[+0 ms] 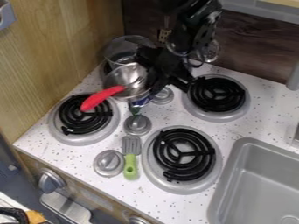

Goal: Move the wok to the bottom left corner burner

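Observation:
My black gripper [159, 78] hangs from the top over the back of the stove, just right of the wok. The wok [125, 77] is a small silver metal pan with a red handle. It is held up in my gripper at the back left, in front of a clear pot, and its right rim is partly hidden behind the gripper. Its handle points down and left, over the edge of the bottom left burner [85, 113], a black coil in a silver ring.
A clear pot [121, 47] stands at the back left by the wooden wall. Two more burners are on the right, beside a grey sink [262, 179]. Silver knobs and a green-handled spatula [130, 166] lie between the burners.

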Controlling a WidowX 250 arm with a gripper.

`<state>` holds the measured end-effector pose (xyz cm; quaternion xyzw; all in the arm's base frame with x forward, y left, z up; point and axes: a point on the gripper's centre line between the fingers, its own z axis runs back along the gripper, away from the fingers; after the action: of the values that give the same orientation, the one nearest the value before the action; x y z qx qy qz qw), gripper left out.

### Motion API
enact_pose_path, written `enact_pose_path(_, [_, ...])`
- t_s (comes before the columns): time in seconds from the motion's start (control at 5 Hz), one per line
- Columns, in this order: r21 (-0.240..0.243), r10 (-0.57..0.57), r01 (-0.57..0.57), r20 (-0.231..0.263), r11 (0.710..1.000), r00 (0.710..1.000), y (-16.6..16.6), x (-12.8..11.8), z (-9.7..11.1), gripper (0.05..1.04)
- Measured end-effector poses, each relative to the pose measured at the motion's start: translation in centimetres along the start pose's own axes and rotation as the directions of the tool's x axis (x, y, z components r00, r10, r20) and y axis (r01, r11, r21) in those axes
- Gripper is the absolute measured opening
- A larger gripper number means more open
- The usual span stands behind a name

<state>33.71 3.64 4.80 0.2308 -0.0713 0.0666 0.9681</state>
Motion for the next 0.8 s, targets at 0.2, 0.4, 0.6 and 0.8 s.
enact_pose_path(0.2, [0.016,0.056,-0.055,-0.042,0.998,0.998,3.3,-1.2,-2.1,0.067])
enact_pose_path(0.4, [0.021,0.043,-0.042,-0.053,0.999,0.998,4.6,-2.0,-3.4,0.067])
enact_pose_path(0.6, [0.008,0.057,-0.057,-0.039,0.998,0.998,6.8,-1.7,-4.9,0.067])
enact_pose_path(0.8, [-0.035,0.004,-0.006,-0.034,0.999,0.999,6.2,-1.8,-7.0,0.067])
